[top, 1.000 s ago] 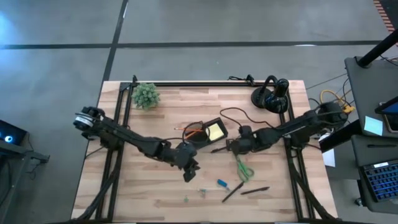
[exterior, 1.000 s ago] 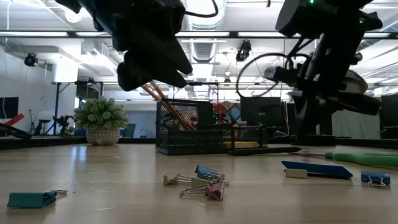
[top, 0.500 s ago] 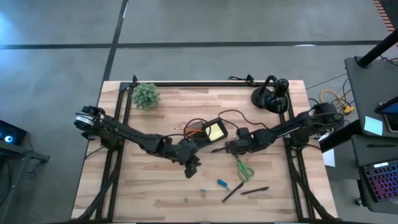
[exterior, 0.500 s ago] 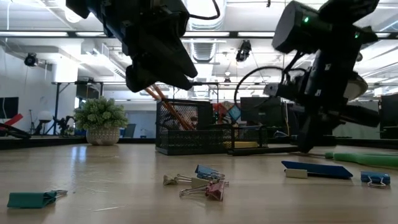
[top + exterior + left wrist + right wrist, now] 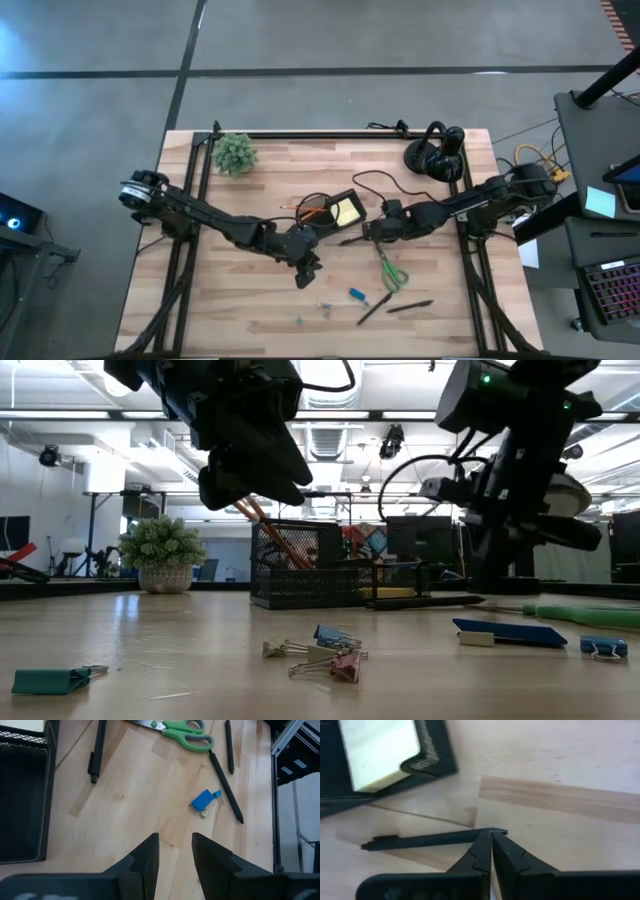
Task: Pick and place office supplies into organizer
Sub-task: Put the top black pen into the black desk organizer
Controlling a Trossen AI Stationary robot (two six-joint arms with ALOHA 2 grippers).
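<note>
The black organizer (image 5: 322,226) sits mid-table with the yellow sticky pad (image 5: 346,211) and orange pencils (image 5: 250,510) in it. A black pen (image 5: 350,240) lies flat just off its near right corner. My right gripper (image 5: 368,234) is shut, its tips at that pen's right end (image 5: 500,832). My left gripper (image 5: 308,272) hangs open above bare wood near the organizer's near side. Green-handled scissors (image 5: 392,272), a blue piece (image 5: 357,295), two more pens (image 5: 375,309) and metal clips (image 5: 325,308) lie on the near part of the table. My right gripper (image 5: 491,837) comes slanting down from the table's right, its shut fingertips right at the pen's end (image 5: 500,832). I cannot tell whether they touch it. The pen lies flat on the table and is not between the fingers.
A potted plant (image 5: 236,154) stands at the far left corner and a round black headphone-like object (image 5: 437,152) at the far right. A black cable (image 5: 390,185) loops behind the organizer. A teal clip (image 5: 50,680) lies near the front edge.
My right gripper dipped toward the pen half a second ago and now stands a little higher, still shut. My left gripper shifted slightly toward the table's right. The pen and the other supplies have stayed in place.
</note>
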